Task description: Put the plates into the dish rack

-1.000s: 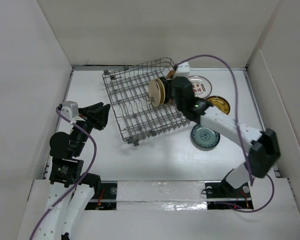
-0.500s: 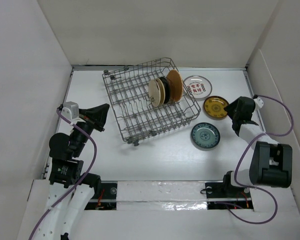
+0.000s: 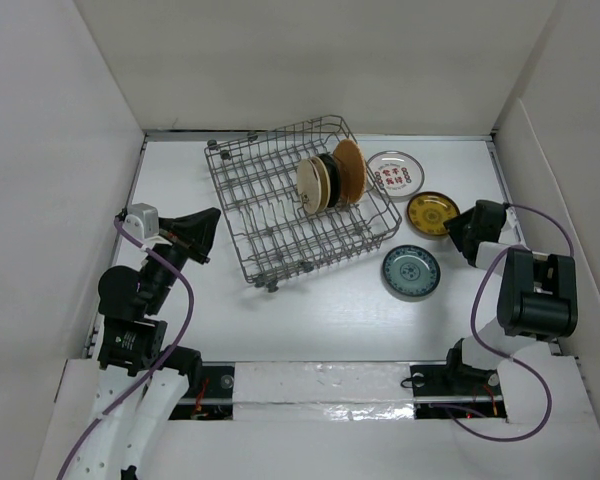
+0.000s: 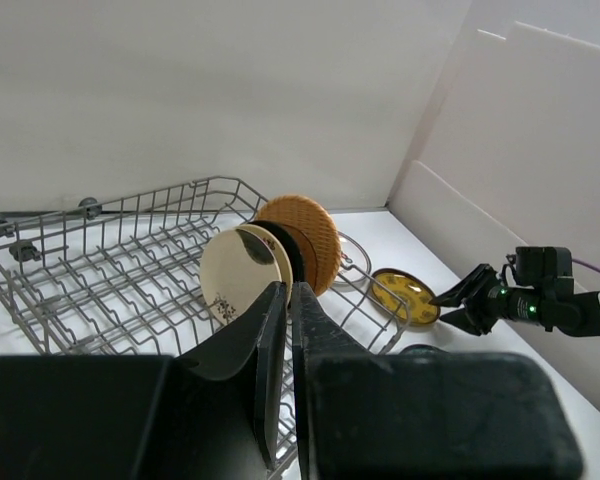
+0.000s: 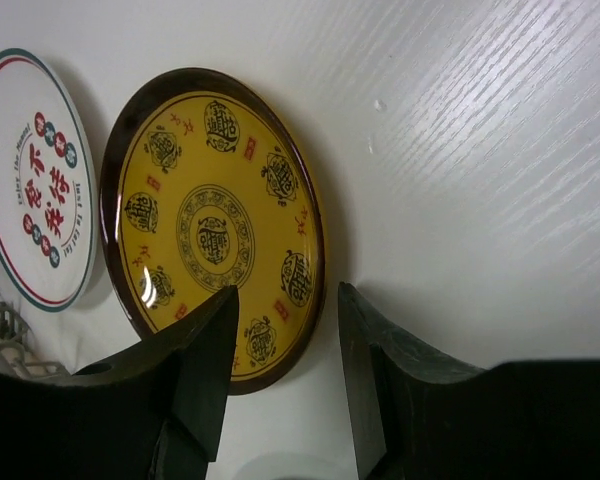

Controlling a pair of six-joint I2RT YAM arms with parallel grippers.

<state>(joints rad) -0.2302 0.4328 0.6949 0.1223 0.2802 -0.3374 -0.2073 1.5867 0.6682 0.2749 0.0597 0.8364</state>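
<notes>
Top external view has the dish rack sitting skewed toward the back of the white table. Four plates stand on edge between the tines at its right end: two cream plates, a black plate right behind them, and an orange-brown plate at the back, all packed close together.

Three more lie flat on the table to the right of the rack. A white plate with red marks is just off the rack's far right corner, a yellow patterned plate is near that one, and a teal plate is closer to the arms.

The right gripper is down low at the yellow plate's rim. Its fingers are parted roughly halfway, one over the plate's edge and the other over bare table, and they're not pinching anything. The left gripper hangs left of the rack without touching it, fingers pressed together and empty.
</notes>
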